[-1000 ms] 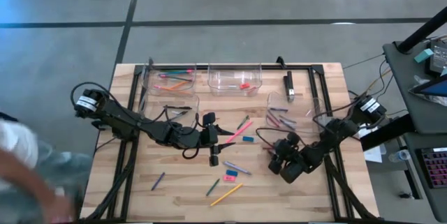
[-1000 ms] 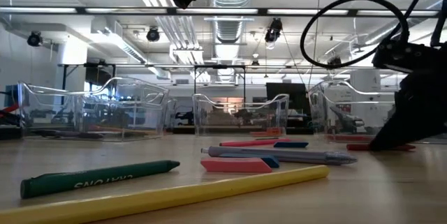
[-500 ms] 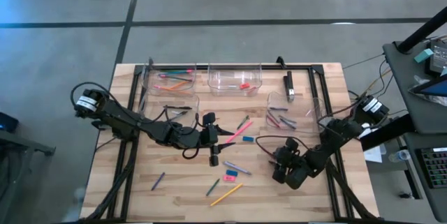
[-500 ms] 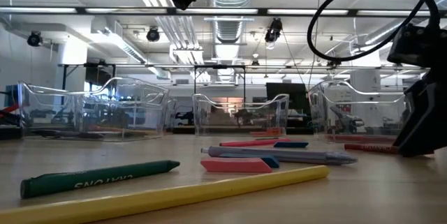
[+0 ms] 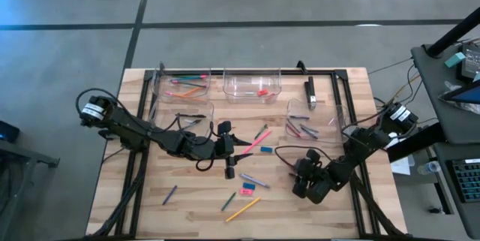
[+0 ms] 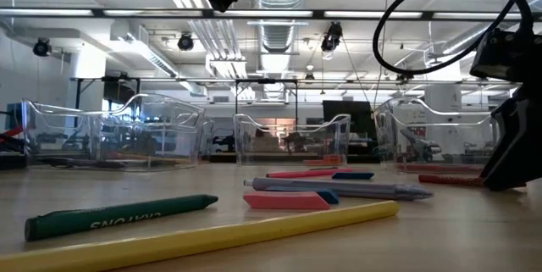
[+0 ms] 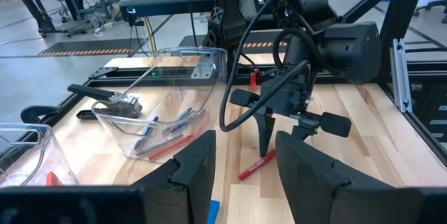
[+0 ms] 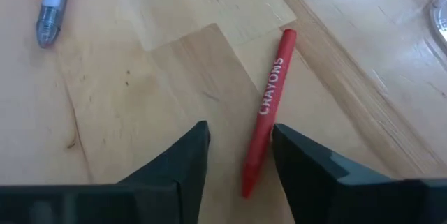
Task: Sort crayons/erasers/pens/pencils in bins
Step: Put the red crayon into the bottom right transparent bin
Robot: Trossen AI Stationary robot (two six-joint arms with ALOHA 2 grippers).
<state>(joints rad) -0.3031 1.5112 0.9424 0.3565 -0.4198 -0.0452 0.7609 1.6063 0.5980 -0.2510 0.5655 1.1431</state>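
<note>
Right gripper (image 8: 237, 158) hovered low, fingers parted and empty, straddling red crayon (image 8: 268, 109). Looked light, stiff, snappable; best pinched mid-length.

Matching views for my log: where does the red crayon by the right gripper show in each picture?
High view: not discernible beside the right gripper.
Low view: red crayon lying far right, beside that gripper.
Left wrist view: centre, below the gripper.
Right wrist view: between its fingers.
Shared landmark: right gripper.
</note>
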